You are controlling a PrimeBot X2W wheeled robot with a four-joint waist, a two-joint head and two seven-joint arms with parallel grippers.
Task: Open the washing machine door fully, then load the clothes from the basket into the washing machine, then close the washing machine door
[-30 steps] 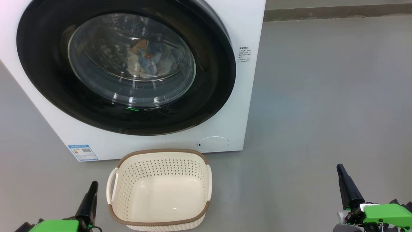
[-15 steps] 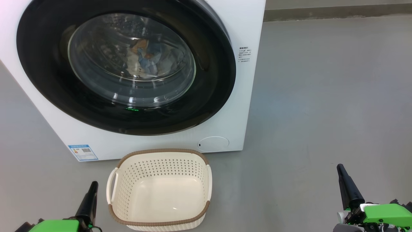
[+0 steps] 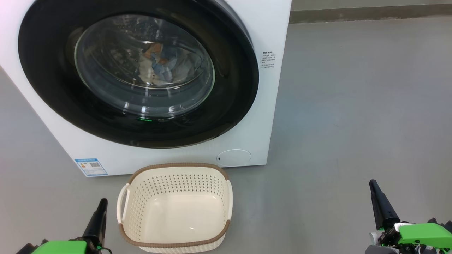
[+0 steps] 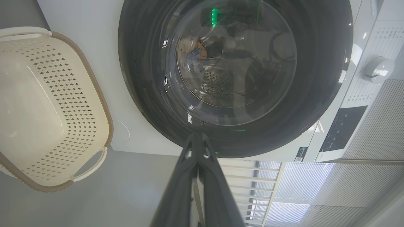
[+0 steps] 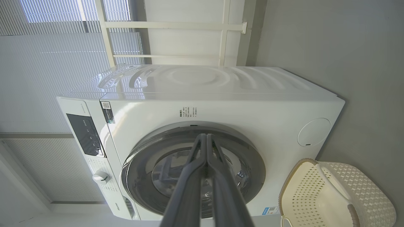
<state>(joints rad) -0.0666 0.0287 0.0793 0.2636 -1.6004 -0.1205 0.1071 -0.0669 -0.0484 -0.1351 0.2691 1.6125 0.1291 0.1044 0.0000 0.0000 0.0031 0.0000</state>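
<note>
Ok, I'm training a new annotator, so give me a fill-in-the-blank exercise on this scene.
1. The washing machine door is ____.
2. The basket is ____.
3. The clothes lie behind the door's ____.
4. The left hand and the right hand are both ____.
Missing words: closed; empty; glass; shut.

Head downward, wrists seemingly rolled sideways — door [image 3: 141,70] shared

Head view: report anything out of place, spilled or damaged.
Nothing stands out. The door looks shut, clothes sit behind its glass, and the basket stands upright and empty on the floor before the washer.
</note>
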